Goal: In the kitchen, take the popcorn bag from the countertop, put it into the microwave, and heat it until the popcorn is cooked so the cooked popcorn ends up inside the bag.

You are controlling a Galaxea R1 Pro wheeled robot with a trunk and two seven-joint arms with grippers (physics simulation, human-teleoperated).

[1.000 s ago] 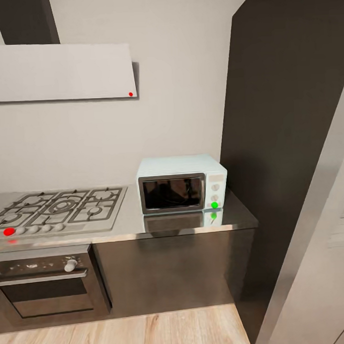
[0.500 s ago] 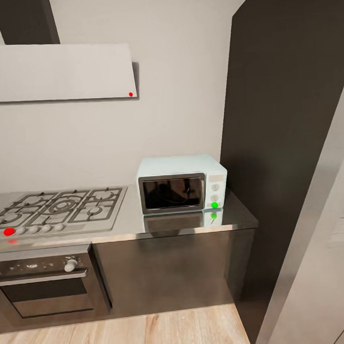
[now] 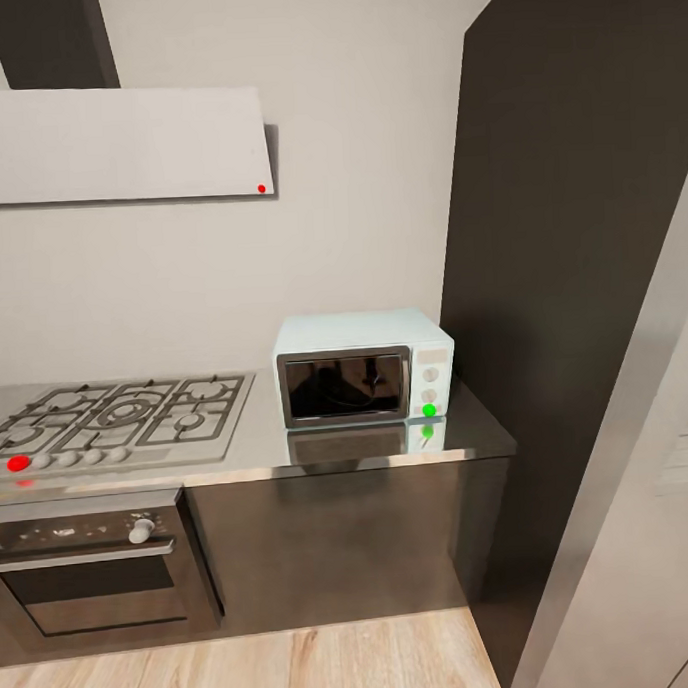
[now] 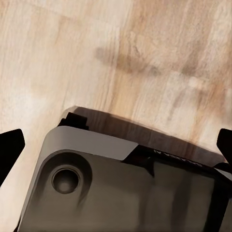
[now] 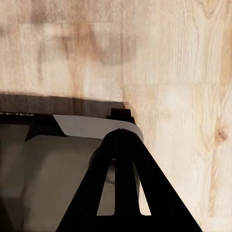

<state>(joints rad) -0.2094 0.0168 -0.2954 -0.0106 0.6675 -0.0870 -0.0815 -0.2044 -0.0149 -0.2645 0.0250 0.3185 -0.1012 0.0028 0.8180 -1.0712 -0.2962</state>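
The mint-blue microwave (image 3: 363, 368) stands with its dark glass door closed at the right end of the glossy grey countertop (image 3: 258, 440), a green dot (image 3: 429, 410) lit on its knob panel. The popcorn bag and the popcorn are out of view; the door's glass gives only dim shapes. In the left wrist view my left gripper (image 4: 116, 150) is open, its black fingertips (image 4: 10, 150) far apart over the wooden floor. In the right wrist view my right gripper (image 5: 121, 140) is shut, its fingers meeting in a point with nothing between them.
A gas hob (image 3: 117, 419) with a red dot lies left of the microwave, above a built-in oven (image 3: 94, 570). A hood (image 3: 120, 144) hangs on the wall. A tall dark cabinet (image 3: 569, 224) and a pale panel (image 3: 632, 532) close the right side. Both wrists hang over my grey base (image 4: 121, 193).
The dim shapes in the microwave's glass have shifted slightly; nothing else has moved.
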